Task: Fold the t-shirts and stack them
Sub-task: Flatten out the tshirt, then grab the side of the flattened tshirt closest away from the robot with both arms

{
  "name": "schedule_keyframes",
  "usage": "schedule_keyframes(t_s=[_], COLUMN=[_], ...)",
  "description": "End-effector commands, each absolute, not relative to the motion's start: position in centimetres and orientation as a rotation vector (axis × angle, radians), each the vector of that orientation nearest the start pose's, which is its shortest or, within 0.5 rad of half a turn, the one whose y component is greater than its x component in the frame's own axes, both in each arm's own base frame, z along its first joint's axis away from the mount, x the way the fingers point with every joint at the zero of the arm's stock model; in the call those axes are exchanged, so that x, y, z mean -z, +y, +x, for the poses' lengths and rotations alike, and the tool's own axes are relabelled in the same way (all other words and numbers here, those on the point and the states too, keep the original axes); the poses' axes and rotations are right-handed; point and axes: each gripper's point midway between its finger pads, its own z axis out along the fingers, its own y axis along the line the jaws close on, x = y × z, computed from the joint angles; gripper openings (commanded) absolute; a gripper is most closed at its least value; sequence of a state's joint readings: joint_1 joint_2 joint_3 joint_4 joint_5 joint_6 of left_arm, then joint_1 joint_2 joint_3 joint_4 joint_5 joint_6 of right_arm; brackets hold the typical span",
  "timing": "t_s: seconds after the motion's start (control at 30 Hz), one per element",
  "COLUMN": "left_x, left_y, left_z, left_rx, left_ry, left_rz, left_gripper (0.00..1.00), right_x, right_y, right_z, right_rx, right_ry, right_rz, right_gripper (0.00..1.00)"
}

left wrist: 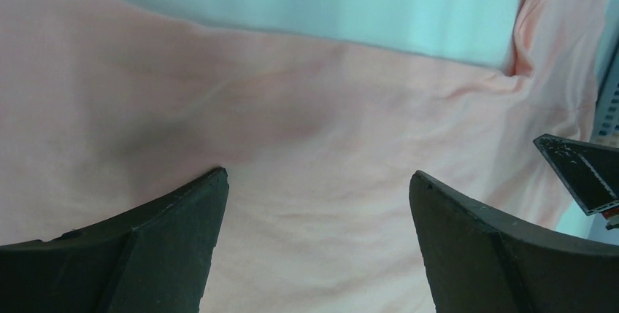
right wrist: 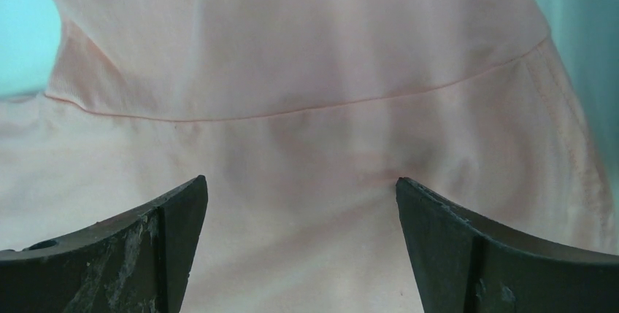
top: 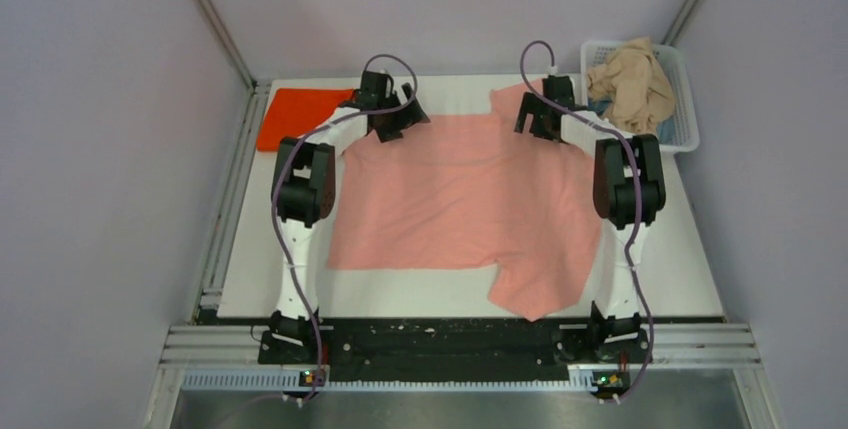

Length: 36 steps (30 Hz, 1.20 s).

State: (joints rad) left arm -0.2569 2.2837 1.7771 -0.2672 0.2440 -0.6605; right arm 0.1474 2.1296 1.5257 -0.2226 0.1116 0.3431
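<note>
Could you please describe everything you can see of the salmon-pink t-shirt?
The salmon-pink t-shirt is soft, plain cloth, spread mostly flat, lightly wrinkled, across the white table. One sleeve reaches the near edge on the right. The left tool and right tool sit open over its far edge; contact is unclear.

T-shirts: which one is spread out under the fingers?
The salmon-pink t-shirt; the orange-red one lies folded far left, the beige one is bunched in the basket.

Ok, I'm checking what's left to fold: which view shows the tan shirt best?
The top external view: the tan shirt lies crumpled in the white basket at the far right. Both wrist views show the pink shirt, not the tan one.
</note>
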Motion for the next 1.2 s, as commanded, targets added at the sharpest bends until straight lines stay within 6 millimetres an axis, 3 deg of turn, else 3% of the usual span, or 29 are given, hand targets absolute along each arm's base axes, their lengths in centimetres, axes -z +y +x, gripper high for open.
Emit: schedule_keyframes(t_s=[0.0,0.13,0.27,0.37,0.4,0.5,0.57,0.67,0.83,1.03,1.17], left_x=[-4.1,-6.6,-12.2,-15.6,-17.5,-18.4,-17.5,-15.6,-11.4,-6.8,-4.7], left_y=[-20.9,-21.3,-21.6,-21.6,-21.3,-20.8,-19.9,-18.7,-15.1,-8.9,-7.0], left_z=[57.1,59.0,58.5,55.6,54.2,49.1,45.2,39.3,30.3,21.9,19.6], left_rx=[0.712,0.744,0.772,0.741,0.724,0.678,0.627,0.538,0.366,0.161,0.152], left_ry=[2.419,2.359,2.293,2.255,2.228,2.235,2.264,2.304,2.366,2.419,2.36], left_rz=[-0.402,-0.351,-0.276,-0.225,-0.219,-0.225,-0.263,-0.316,-0.476,-0.699,-0.819], left_gripper=[0.99,0.99,0.99,0.99,0.99,0.99,0.99,0.99,0.99,0.99,0.98], right_x=[-2.6,-5.4,-10.8,-14.5,-17.0,-18.7,-19.3,-19.5,-17.5,-15.8,-16.2], right_y=[5.7,6.2,6.7,7.3,7.5,7.2,7.3,8.9,8.2,6.7,6.3], right_z=[55.0,57.1,56.5,53.9,52.8,48.7,46.1,42.6,38.6,35.1,33.7], right_rx=[-0.004,-0.03,-0.06,-0.116,-0.15,-0.202,-0.247,-0.395,-0.396,-0.371,-0.382], right_ry=[2.416,2.354,2.268,2.194,2.136,2.085,2.057,2.047,2.071,2.059,1.994], right_rz=[0.27,0.227,0.201,0.203,0.213,0.261,0.27,0.196,0.218,0.307,0.333], right_gripper=[0.99,0.99,0.99,0.99,0.99,0.99,0.99,0.99,0.99,0.99,0.99])
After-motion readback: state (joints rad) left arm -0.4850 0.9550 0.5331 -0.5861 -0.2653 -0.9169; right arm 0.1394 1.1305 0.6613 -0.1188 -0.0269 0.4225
